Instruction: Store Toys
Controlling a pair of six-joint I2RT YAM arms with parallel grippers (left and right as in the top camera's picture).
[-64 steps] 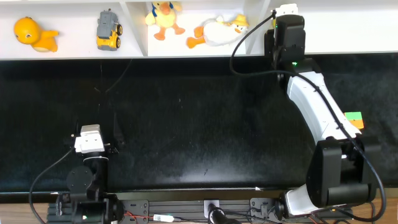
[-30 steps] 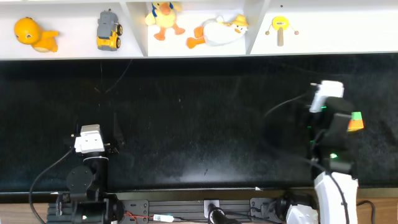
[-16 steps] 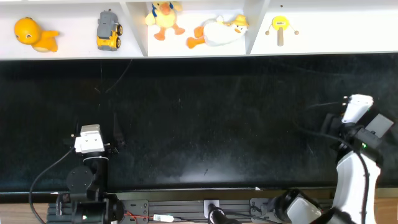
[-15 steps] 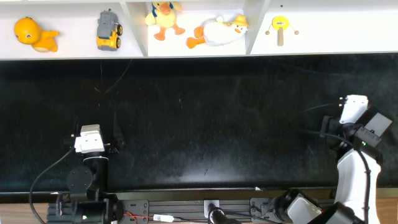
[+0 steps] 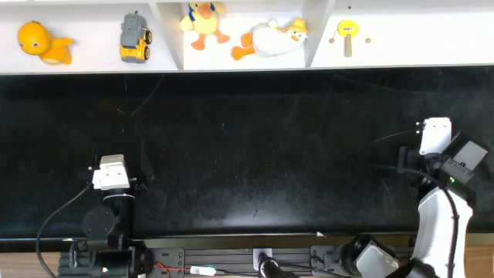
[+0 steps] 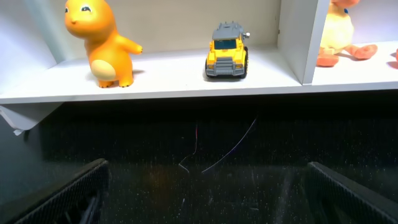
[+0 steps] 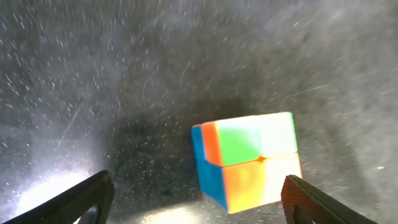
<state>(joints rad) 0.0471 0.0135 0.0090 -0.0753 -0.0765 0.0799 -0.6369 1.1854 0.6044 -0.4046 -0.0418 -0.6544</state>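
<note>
A multicoloured cube (image 7: pixel 245 160) lies on the black mat, green, white, orange and blue faces showing. My right gripper (image 7: pixel 196 185) hovers open just above it, one finger to either side, not touching it. In the top view the right arm (image 5: pixel 441 158) stands over the mat's right edge and covers the cube. On the white shelf (image 5: pixel 247 62) sit an orange figure (image 5: pixel 44 42), a yellow truck (image 5: pixel 134 38), a yellow duck plush (image 5: pixel 204 22), a white duck plush (image 5: pixel 272 38) and a yellow rattle (image 5: pixel 348 35). My left gripper (image 6: pixel 206 167) is open and holds nothing, facing the shelf.
White dividers (image 6: pixel 303 37) split the shelf into compartments. The black mat (image 5: pixel 247 147) spreads wide between the two arms. The left arm (image 5: pixel 112 174) rests near the front left. Cables run along the table's front edge.
The right arm pulled back from the shelf's right compartment, where the yellow rattle now lies, and swung down to the mat's right edge over the cube. The left arm stayed put.
</note>
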